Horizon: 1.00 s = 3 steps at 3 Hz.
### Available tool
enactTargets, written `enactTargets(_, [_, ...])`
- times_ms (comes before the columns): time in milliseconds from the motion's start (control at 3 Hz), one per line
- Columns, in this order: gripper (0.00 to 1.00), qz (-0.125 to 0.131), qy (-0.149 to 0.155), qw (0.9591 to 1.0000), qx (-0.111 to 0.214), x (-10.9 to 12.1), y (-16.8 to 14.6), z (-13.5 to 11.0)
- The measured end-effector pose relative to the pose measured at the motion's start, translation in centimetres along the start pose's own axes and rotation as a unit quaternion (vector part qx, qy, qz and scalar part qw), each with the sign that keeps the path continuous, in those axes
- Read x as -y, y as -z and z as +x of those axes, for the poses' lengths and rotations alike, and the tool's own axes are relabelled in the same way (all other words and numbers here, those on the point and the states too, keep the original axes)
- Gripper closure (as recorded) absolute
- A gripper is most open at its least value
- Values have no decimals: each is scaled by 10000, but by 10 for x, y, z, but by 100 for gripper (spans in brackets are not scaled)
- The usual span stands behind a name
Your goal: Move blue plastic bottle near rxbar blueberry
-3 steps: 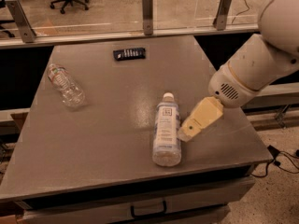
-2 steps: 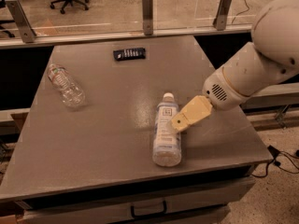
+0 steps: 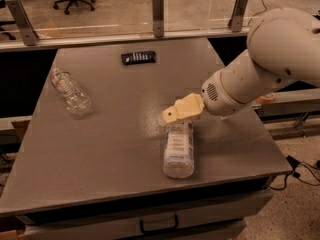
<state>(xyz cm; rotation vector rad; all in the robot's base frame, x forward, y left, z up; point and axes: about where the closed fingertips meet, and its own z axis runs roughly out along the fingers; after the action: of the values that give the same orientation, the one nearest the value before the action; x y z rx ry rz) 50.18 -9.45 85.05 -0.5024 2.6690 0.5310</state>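
Observation:
The blue plastic bottle (image 3: 178, 148) lies on its side near the front right of the grey table (image 3: 110, 134), its base toward the front edge. My gripper (image 3: 172, 114) is over the bottle's cap end and hides the cap. The white arm reaches in from the right. The rxbar blueberry (image 3: 138, 57), a small dark bar with white lettering, lies flat at the back middle of the table, well away from the bottle.
A smaller clear crinkled bottle (image 3: 70, 90) lies on its side at the left of the table. A glass rail with metal posts (image 3: 158, 6) runs along the table's back edge. A drawer handle (image 3: 159, 225) shows below the front edge.
My gripper has moved left and toward the back, from beside the bottle's right side to over its cap end. The bottle, the bar and the small bottle have not moved.

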Motion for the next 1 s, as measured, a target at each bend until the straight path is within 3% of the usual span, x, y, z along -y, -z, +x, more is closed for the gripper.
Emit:
enactTargets(333, [0, -37, -574, 9983, -107, -17, -12, -11])
enactTargets(667, [0, 182, -848, 9954, -407, -35, -30, -9])
enactTargets(1000, [18, 584, -998, 9912, -638, -38, -40, 0])
